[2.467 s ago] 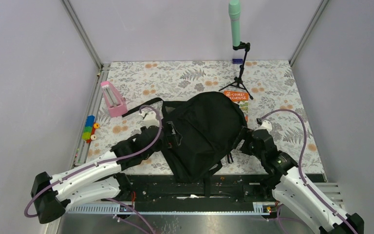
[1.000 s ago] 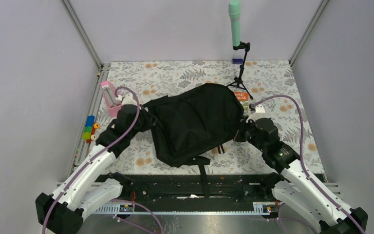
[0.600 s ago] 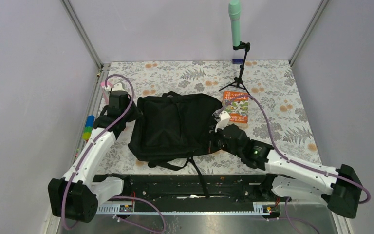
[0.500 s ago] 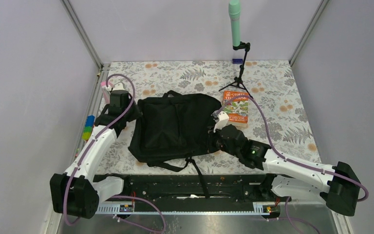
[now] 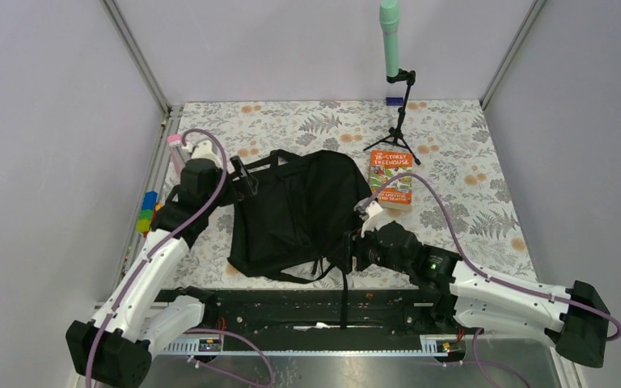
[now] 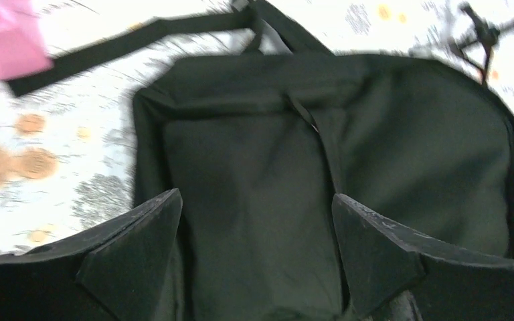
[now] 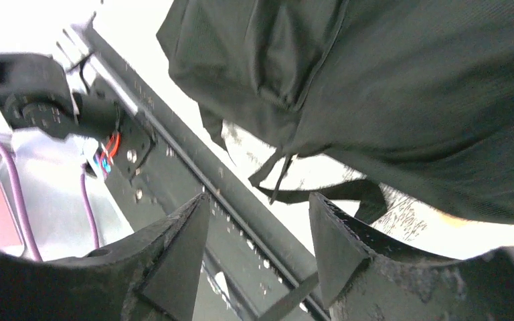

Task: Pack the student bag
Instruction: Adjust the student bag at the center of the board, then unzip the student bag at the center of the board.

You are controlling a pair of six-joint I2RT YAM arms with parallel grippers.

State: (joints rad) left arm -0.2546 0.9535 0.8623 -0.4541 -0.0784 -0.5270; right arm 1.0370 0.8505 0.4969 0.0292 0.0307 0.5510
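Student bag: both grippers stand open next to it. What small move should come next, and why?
Probably lower the left gripper and close it on the nearest edge of the student bag, to steady it for unzipping. It and the right gripper are open and empty, the bag looks closed, and the book lies outside it.

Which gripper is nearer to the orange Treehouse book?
Right. The right gripper is at the backpack's near-right edge, just on the robot's side of the Treehouse book; the left gripper is across the backpack, at its left side.
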